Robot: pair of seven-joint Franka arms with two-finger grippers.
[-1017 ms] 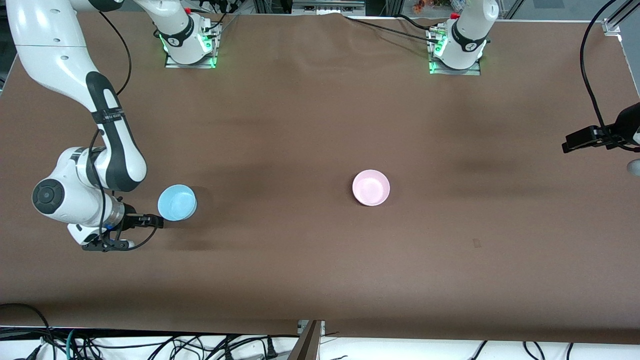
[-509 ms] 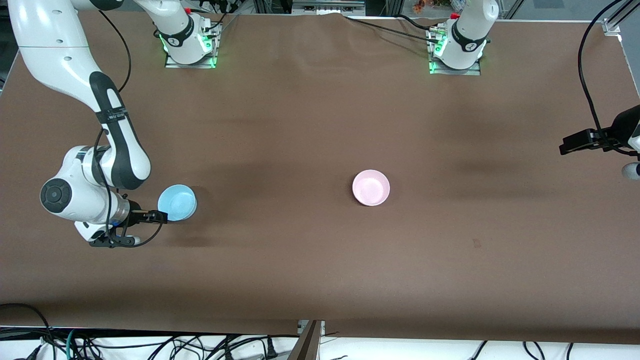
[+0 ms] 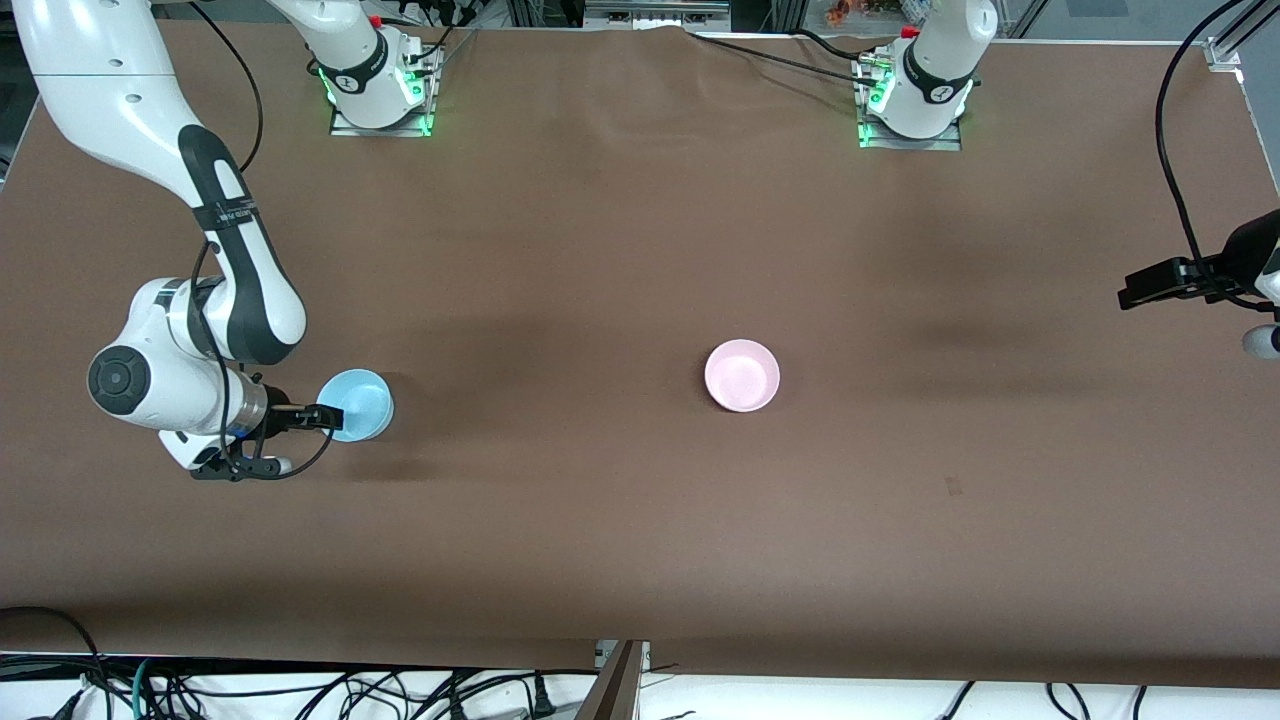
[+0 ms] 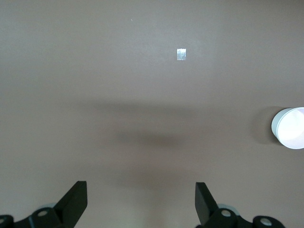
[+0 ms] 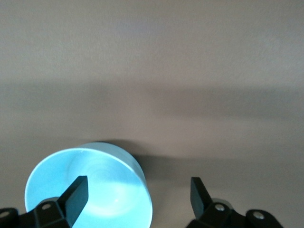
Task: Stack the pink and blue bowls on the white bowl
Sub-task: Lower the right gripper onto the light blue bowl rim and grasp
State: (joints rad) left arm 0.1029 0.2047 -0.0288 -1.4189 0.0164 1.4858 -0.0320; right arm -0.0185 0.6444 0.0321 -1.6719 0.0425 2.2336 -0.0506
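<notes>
The light blue bowl stands upright on the brown table toward the right arm's end. My right gripper is open at the bowl's rim. In the right wrist view one finger is over the blue bowl's inside and the other is outside its wall, gripper. The pink bowl stands alone near the table's middle. My left gripper is open and empty, held above the left arm's end of the table. A pale bowl shows at the edge of the left wrist view; I cannot tell its colour. No plainly white bowl is in view.
The brown table is bare around both bowls. A small pale mark lies on it nearer the front camera than the pink bowl, and it also shows in the left wrist view. Cables hang along the front edge.
My right gripper has moved in to the blue bowl's rim, away from the front camera. My left gripper has hardly moved. Both bowls stayed put.
</notes>
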